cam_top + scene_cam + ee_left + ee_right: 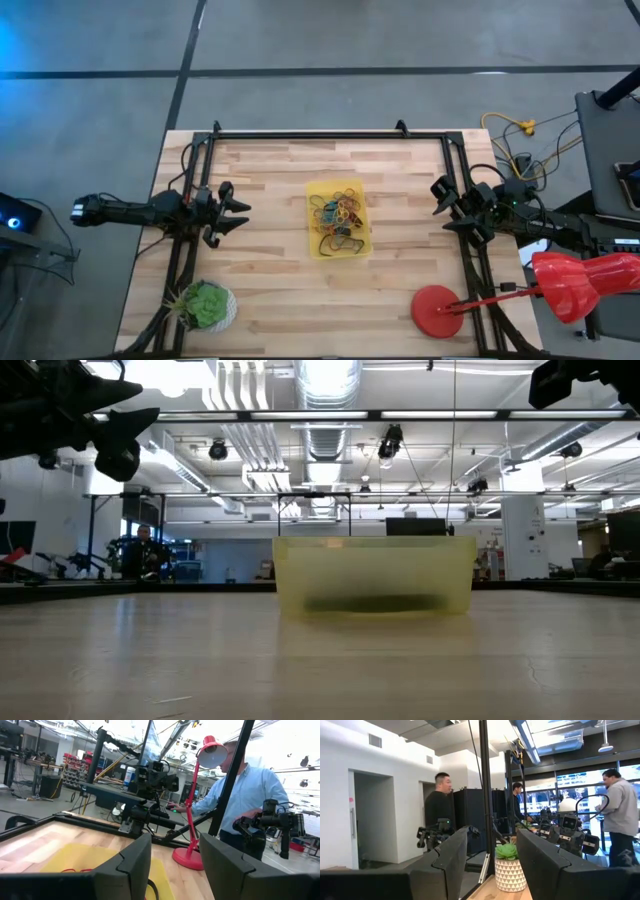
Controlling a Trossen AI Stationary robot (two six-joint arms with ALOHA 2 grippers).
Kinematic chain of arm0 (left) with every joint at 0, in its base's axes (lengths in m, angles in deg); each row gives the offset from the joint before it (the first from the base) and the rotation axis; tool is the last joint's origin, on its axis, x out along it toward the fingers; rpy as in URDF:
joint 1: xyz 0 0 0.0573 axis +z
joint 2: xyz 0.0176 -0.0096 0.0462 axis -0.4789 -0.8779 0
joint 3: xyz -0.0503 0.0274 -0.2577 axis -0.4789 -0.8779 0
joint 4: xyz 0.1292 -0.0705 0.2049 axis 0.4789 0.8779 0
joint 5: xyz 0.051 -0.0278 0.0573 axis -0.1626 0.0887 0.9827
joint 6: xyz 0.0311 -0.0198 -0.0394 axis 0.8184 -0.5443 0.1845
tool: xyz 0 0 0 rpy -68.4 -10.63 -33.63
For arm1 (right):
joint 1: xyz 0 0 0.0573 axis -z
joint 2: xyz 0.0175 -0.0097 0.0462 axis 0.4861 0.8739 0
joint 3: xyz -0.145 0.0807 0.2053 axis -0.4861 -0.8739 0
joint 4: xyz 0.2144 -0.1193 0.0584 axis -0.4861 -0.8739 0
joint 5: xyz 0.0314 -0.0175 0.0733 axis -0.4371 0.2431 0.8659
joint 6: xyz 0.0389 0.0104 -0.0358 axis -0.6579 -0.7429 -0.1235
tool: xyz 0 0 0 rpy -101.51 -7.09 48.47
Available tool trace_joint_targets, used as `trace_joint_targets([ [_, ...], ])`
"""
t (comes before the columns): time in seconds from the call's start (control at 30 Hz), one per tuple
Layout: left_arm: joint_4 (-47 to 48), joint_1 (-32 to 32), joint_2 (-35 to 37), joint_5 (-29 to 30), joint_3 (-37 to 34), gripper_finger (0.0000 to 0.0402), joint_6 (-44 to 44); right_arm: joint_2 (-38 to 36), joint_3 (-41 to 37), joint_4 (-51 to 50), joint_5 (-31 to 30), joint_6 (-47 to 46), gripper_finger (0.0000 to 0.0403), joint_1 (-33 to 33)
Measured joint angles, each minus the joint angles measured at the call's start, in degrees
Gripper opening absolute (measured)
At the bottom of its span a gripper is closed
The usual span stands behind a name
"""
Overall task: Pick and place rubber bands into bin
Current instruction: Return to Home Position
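The yellow bin stands at the middle of the wooden table and shows as a translucent tray in the low view. Several coloured rubber bands lie in a heap inside it, a dark mass through its wall. My left gripper hangs open above the table's left side and points toward the bin; its wrist view shows the bin's yellow below its fingers. My right gripper hangs open above the table's right side, with nothing between its fingers.
A green plant in a white pot stands at the near left corner. A red lamp's round base sits near the right front edge, its shade off the table. A black frame runs along the table's edges. People stand beyond the table.
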Motion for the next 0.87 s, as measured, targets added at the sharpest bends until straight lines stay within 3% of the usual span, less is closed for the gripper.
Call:
trace_joint_targets([
  [0.87, 0.0, 0.0, 0.0, 0.0, 0.0, 0.0152, 0.0, 0.0, 0.0, 0.0, 0.0, 0.0, 0.0154, 0.0],
])
